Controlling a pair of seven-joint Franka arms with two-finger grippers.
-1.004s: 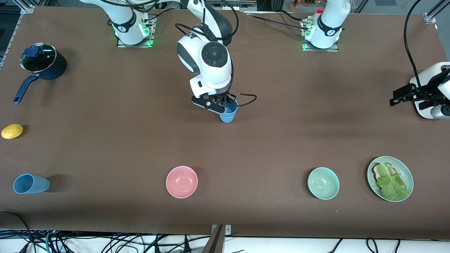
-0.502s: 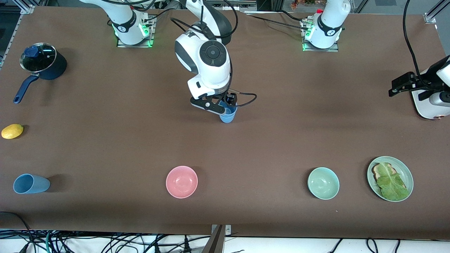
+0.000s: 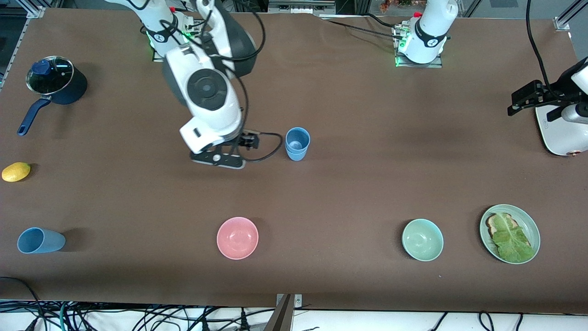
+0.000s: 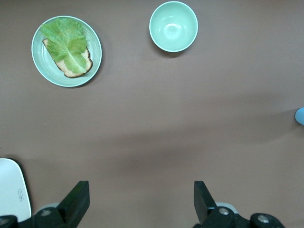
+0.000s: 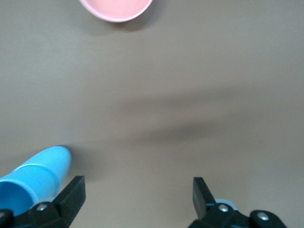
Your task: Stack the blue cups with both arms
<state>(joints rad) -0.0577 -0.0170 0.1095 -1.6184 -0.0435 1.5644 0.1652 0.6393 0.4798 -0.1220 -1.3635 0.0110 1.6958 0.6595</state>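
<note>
Two blue cups [image 3: 297,143] stand nested upright mid-table, a slate blue one inside a sky blue one. The stack also shows at the edge of the right wrist view [image 5: 35,176], and as a sliver in the left wrist view [image 4: 300,115]. My right gripper [image 3: 217,160] is open and empty, over bare table beside the stack toward the right arm's end; in its wrist view [image 5: 137,199] nothing is between the jaws. My left gripper [image 3: 523,102] is open and empty, waiting up at the left arm's end [image 4: 141,202]. Another blue cup [image 3: 39,240] stands upright at the right arm's end.
A pink bowl [image 3: 237,237], a mint bowl [image 3: 422,239] and a plate with toast and lettuce [image 3: 510,233] sit nearer the front camera. A navy pot [image 3: 57,85] and a lemon [image 3: 16,171] are at the right arm's end. A white object [image 3: 558,133] lies under the left arm.
My right gripper has let go of the upper cup, leaving it nested in the other, and swung away toward the right arm's end. The left arm rose slightly.
</note>
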